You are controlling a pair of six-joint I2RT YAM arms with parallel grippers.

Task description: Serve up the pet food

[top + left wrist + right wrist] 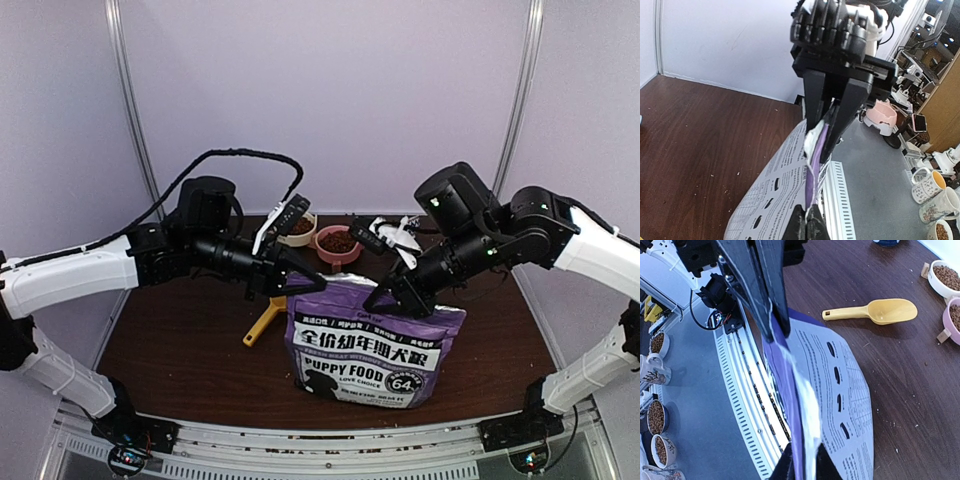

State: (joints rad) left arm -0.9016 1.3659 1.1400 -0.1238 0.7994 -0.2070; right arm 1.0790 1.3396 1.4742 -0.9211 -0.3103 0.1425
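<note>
- My left pincer [296, 284] is pinching the top left corner of the bag [370, 345]; my right pincer [385, 298] is on the top edge, near its middle.
- The bag stands upright on the table [180, 350], near the middle. Its mouth looks flat; I can't tell if it is open or sealed.
- Kibble [338, 241] sits in the pink bowl [338, 259] and the white bowl [295, 240], on the far side behind the bag.
- The scoop [264, 323] lies empty, just left of the bag.
- Judgement: both bowls already hold food. What is left is probably more scooping or closing the bag; unclear which.
</note>
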